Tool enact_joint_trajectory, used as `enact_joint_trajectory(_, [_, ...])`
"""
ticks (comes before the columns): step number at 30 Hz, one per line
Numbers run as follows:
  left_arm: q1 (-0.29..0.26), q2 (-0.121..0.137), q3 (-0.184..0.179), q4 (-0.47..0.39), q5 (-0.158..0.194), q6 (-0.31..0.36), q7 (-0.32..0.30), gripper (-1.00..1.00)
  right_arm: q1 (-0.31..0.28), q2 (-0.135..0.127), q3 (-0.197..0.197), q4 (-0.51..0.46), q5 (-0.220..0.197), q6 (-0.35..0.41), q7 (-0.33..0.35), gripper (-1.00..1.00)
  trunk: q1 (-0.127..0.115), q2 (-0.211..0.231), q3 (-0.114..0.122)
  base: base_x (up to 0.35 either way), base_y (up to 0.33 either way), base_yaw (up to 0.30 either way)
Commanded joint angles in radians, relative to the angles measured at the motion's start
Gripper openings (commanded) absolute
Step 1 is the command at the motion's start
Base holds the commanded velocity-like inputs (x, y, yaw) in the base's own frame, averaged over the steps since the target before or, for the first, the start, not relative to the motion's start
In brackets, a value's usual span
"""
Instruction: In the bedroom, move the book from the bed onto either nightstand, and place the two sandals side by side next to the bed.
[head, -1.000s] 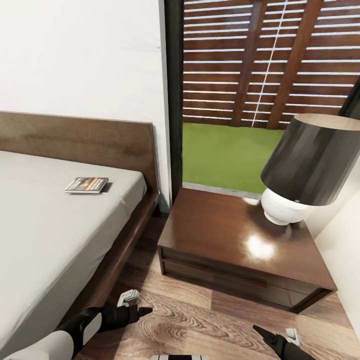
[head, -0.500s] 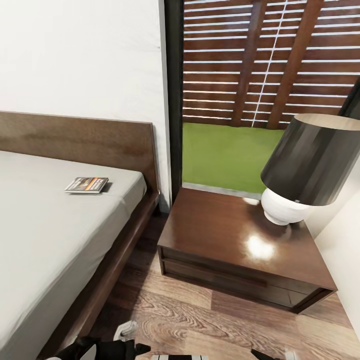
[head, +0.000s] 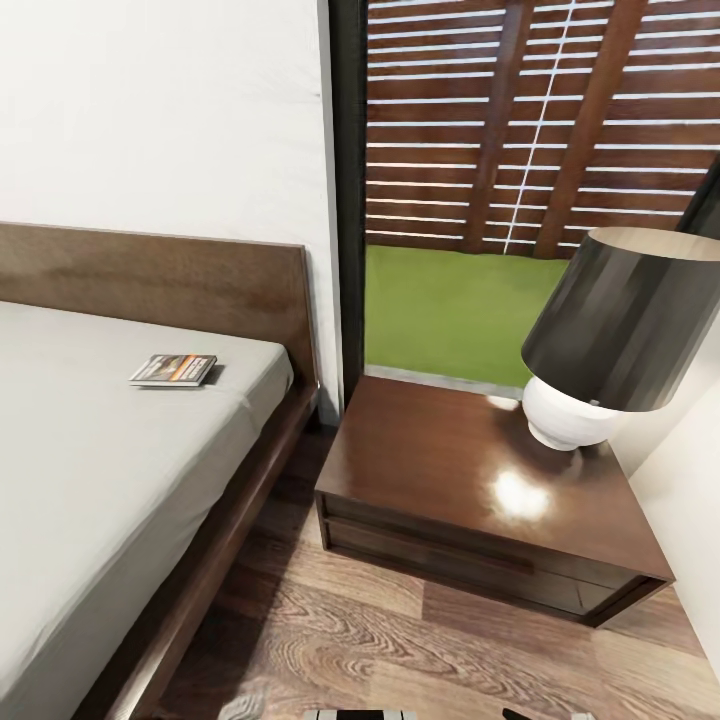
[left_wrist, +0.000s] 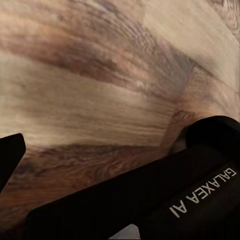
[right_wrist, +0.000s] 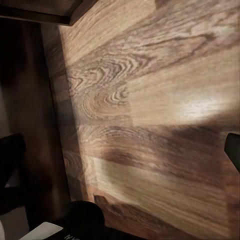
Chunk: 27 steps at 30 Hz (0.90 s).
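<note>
Small pale grey paperback book with an orange band (head: 173, 370) lying flat on the light grey-beige mattress of the dark brown wooden bed (head: 90, 480), near its headboard, glossy reddish-brown wooden nightstand (head: 470, 500) beside the bed carrying a black-shaded white lamp (head: 610, 340), claw state cannot be told for either arm.

The head camera is looking forward and down from standing height over the bed (head: 90, 470), the nightstand (head: 430, 470) and the plank floor (head: 400, 640), while both wrist cameras are facing down close over that same floor (left_wrist: 100, 75), the right one beside dark furniture (right_wrist: 25, 75).
</note>
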Motion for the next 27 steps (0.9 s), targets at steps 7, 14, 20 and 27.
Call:
enact_joint_trajectory(7, [0.021,-0.004,-0.006,-0.001,0.012,0.008,-0.002,1.0,-0.001,0.001,0.004,0.003,-0.014,0.011,-0.004,1.0,0.0,0.0,-0.001,0.0,0.0,0.0])
enact_joint_trajectory(14, [0.022,-0.009,-0.005,0.0,0.014,0.008,-0.002,1.0,0.0,0.001,0.005,0.003,-0.014,0.008,-0.035,1.0,0.0,0.0,-0.001,0.0,0.0,0.0])
enact_joint_trajectory(20, [0.022,-0.01,-0.005,0.0,0.013,0.008,-0.001,1.0,0.0,0.002,0.007,0.003,-0.014,0.008,-0.065,1.0,0.0,0.0,-0.001,0.0,0.0,0.0])
enact_joint_trajectory(27, [0.022,-0.011,-0.005,0.0,0.013,0.008,-0.001,1.0,0.0,0.003,0.007,0.003,-0.016,0.006,-0.101,1.0,0.0,0.0,-0.001,0.0,0.0,0.0])
